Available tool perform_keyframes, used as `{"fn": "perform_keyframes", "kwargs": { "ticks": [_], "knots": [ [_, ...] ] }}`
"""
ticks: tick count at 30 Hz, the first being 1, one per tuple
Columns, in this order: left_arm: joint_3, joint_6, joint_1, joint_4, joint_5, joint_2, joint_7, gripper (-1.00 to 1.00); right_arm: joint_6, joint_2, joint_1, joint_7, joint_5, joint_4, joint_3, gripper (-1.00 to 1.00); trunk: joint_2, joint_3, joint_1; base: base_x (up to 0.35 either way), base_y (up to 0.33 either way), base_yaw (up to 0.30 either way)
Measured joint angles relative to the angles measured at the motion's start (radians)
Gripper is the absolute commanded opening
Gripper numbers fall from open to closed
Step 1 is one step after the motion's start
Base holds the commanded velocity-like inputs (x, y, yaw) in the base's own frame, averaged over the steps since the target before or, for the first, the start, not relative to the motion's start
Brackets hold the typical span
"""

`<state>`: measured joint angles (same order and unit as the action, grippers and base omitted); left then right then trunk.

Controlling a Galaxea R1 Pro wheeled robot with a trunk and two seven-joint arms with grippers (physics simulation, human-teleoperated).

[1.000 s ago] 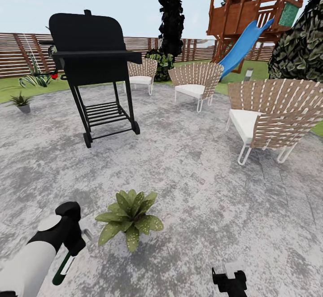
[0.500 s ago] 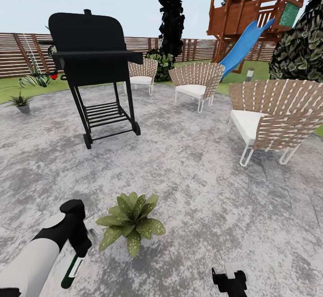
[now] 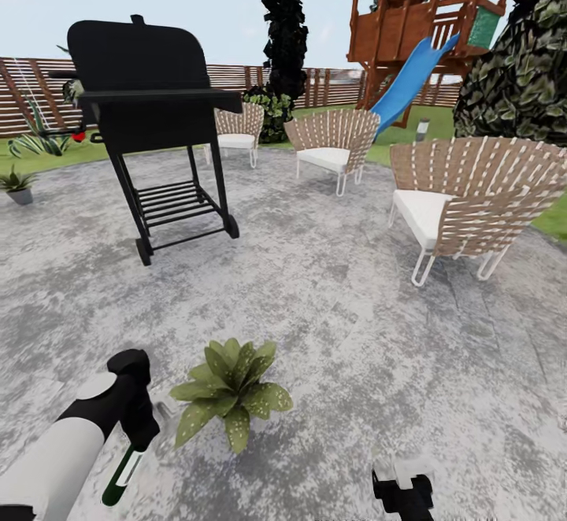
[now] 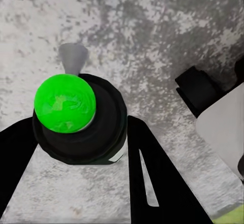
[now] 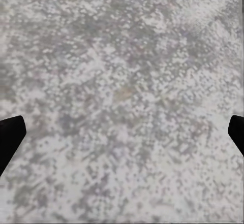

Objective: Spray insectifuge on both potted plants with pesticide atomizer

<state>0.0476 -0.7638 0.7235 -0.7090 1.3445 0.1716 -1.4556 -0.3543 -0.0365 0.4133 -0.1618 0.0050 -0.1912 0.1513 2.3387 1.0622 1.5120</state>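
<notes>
My left gripper (image 3: 135,436) is shut on the pesticide atomizer (image 3: 122,475), a slim dark green bottle with a white label that hangs tilted below the fingers. Its top is bright green. In the left wrist view the atomizer (image 4: 76,117) shows end-on, bright green, between the black fingers (image 4: 152,178) of my left gripper (image 4: 81,137). The broad-leaved potted plant (image 3: 231,391) stands on the patio just right of the bottle, apart from it. A spikier potted plant (image 3: 16,185) sits far off at the left patio edge. My right gripper (image 3: 402,494) (image 5: 122,132) is open over bare stone.
A black grill (image 3: 146,104) on wheels stands ahead left. Three wicker chairs (image 3: 465,194) ring the grey stone patio (image 3: 331,308) at the back and right. Behind them are a wooden playset with a blue slide (image 3: 409,80), dark bushes and the slatted fence (image 3: 24,88).
The whole view has shifted a little, so the camera moved. My left gripper with the atomizer has edged slightly closer to the broad-leaved plant.
</notes>
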Motion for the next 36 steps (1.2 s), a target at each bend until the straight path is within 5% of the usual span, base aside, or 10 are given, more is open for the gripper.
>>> {"fn": "perform_keyframes", "kwargs": {
  "ticks": [14,27,36],
  "knots": [
    [0.001,-0.002,-0.001,-0.026,0.000,0.001,-0.008,-1.00,0.000,0.000,0.000,0.000,-0.001,0.000,0.000,1.00,0.000,0.000,0.000,-0.088,0.136,-0.136],
    [0.004,-0.002,0.010,-0.026,0.002,0.001,-0.008,-1.00,0.000,0.000,0.000,-0.001,-0.001,0.000,0.000,1.00,0.000,0.000,0.000,0.140,0.175,-0.209],
    [0.006,0.004,0.075,-0.026,0.157,0.005,-0.106,-1.00,0.000,0.000,0.000,-0.001,0.001,0.000,0.000,1.00,0.000,0.000,0.000,0.001,0.001,-0.059]
  ]
}}
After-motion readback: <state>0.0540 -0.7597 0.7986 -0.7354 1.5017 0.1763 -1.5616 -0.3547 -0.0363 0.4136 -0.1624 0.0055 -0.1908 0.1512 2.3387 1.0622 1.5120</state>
